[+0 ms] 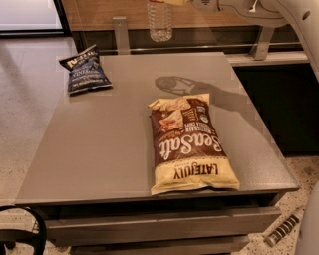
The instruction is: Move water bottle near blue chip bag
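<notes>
Table, grey, flat-topped, with drawers below, standing on a speckled floor and filling most of the camera view. Robot arm, white, entering from the upper right corner and reaching left along the top edge. Brown and cream "Sea Salt" bag, large, lying flat on the right half of the table, its lettering upside down to the camera, its cream end near the front edge. Blue chip bag, small, dark navy with white lettering, lying at the far left corner of the table, well apart from the large bag. Water bottle, clear plastic, upright, lifted off the table above its far edge, to the right of the blue chip bag and well apart from it; its top is cut off by the frame. Claw, only its tan lower tips showing at the top edge, clamped on the upper part of the water bottle. Shadow of arm and bottle, on the table behind the large bag.
</notes>
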Tool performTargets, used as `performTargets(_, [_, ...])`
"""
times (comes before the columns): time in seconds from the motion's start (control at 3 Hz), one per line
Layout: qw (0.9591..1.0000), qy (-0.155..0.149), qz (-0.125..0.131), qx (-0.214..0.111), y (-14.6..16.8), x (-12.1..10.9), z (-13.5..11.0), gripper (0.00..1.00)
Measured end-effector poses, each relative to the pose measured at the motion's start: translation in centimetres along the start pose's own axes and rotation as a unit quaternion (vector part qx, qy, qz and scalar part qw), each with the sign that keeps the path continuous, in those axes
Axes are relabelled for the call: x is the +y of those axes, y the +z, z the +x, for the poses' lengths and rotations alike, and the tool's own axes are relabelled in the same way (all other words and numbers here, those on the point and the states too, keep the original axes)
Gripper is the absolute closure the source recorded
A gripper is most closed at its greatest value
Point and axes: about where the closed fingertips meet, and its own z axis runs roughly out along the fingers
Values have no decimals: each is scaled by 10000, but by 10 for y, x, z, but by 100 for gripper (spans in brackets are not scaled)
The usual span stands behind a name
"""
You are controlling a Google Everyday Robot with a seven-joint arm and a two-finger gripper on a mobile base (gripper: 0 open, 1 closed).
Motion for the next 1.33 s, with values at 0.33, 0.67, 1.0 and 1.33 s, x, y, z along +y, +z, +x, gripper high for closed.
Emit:
performTargets(0.33, [9997, 107, -74, 185, 35, 5, 30, 100])
performTargets(0.67, [9995, 221, -118, 207, 64, 13, 53, 100])
performTargets(1.0, [9993, 308, -209, 43, 89, 28, 65, 100])
performTargets(1.33, [9986, 345, -403, -61, 119, 51, 73, 100])
